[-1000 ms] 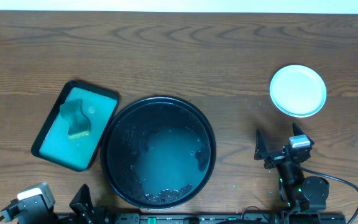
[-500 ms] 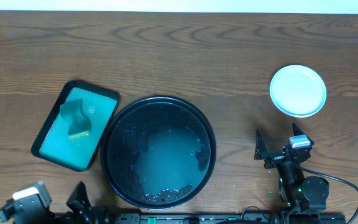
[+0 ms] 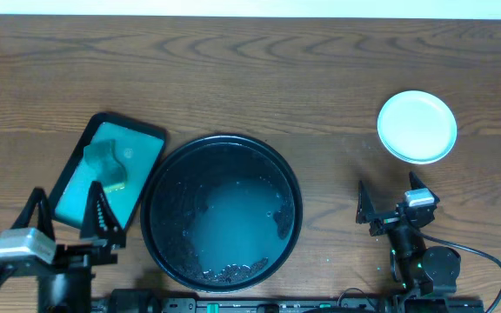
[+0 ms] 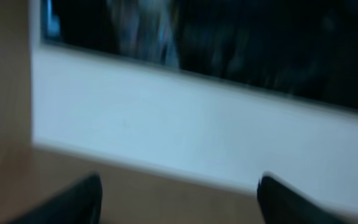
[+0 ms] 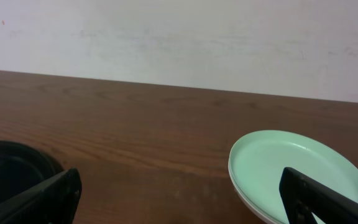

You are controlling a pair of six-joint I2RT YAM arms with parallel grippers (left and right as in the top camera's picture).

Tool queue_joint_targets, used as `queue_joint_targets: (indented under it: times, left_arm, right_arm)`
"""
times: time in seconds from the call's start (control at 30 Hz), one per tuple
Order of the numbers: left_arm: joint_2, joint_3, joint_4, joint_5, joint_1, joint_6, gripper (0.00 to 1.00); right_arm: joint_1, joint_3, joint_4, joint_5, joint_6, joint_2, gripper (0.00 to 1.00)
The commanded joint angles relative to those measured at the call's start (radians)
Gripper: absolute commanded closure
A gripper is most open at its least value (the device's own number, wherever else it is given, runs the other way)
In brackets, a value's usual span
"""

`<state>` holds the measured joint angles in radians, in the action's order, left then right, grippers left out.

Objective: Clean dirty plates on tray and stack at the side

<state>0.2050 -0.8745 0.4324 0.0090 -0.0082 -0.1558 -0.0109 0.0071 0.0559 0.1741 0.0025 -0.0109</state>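
Observation:
The round black tray (image 3: 222, 211) sits at the table's front centre, wet and smeared, with no plate on it. The plates (image 3: 417, 127) stand stacked at the right; in the right wrist view the top one (image 5: 297, 171) is mint, with a paler rim under it. My left gripper (image 3: 66, 213) is open and empty at the front left, by the near end of the teal rectangular tray (image 3: 68, 187). Its wrist view is blurred and shows its two spread fingers (image 4: 179, 199), the table top, a wall and something dark above it. My right gripper (image 3: 391, 204) is open and empty, in front of the stack (image 5: 182, 202).
The teal rectangular tray holds a teal and yellow sponge (image 3: 105, 167). The black tray's rim (image 5: 8, 165) shows at the left of the right wrist view. Bare wood lies along the back of the table.
My left gripper has come up from the front left corner into view, toward the teal tray. The right arm, plates and black tray have not moved.

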Motion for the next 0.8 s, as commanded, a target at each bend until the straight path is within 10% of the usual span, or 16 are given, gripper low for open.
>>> queue_joint_targets:
  times: [0.0,0.77]
  left_arm:
    - [-0.071,0.184,-0.157,0.050,-0.005,0.013,0.20]
    - [-0.204,0.783,-0.736,0.089,0.015,-0.025,0.20]
  right_arm:
    - [-0.010,-0.002,0.005,-0.010,-0.015,0.006,0.01]
    - [-0.010,-0.002,0.005,-0.010,-0.015,0.006,0.01]
